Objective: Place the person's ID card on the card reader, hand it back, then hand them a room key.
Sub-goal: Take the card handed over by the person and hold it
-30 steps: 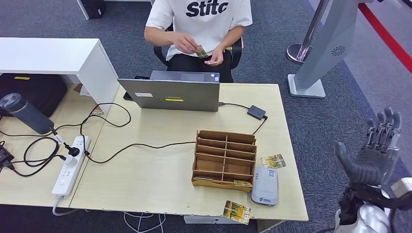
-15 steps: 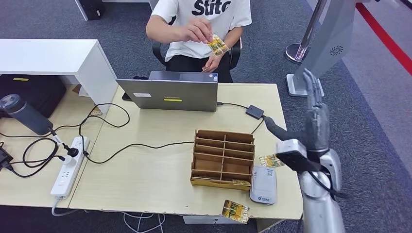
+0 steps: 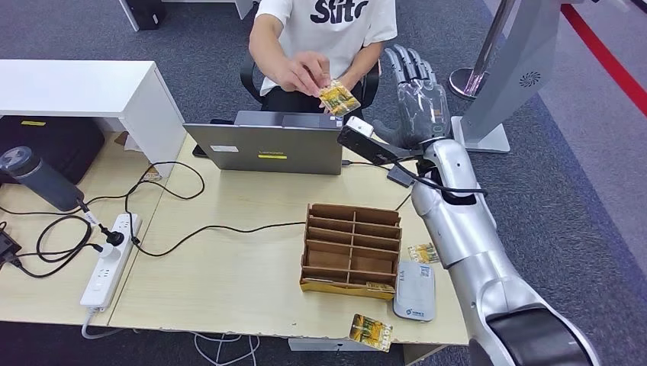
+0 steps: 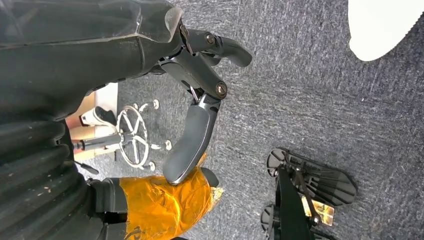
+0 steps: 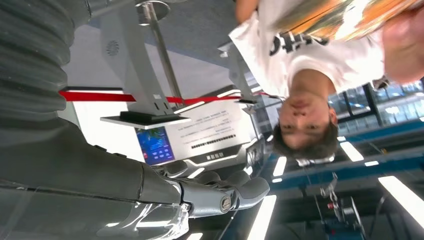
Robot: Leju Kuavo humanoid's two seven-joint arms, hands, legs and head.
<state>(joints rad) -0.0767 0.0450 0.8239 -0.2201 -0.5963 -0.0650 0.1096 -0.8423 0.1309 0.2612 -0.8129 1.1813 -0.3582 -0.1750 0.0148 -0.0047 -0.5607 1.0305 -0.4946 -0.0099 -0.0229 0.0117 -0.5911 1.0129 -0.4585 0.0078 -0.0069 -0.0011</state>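
Reaching across the desk (image 3: 229,282), the right hand (image 3: 412,99) is hanging raised beside the laptop (image 3: 267,149) with fingers spread and nothing in it, palm turned toward the seated person, apparently to receive. The person's hand (image 3: 301,72) is offering the ID card (image 3: 338,97) forward over the laptop lid, near the robot's palm but apart from it. The card reader (image 3: 416,291) is lying at the desk's near edge beside the wooden organiser (image 3: 352,248), within reach for the next step. The left hand (image 4: 195,90) is hanging over carpet, fingers apart and holding nothing.
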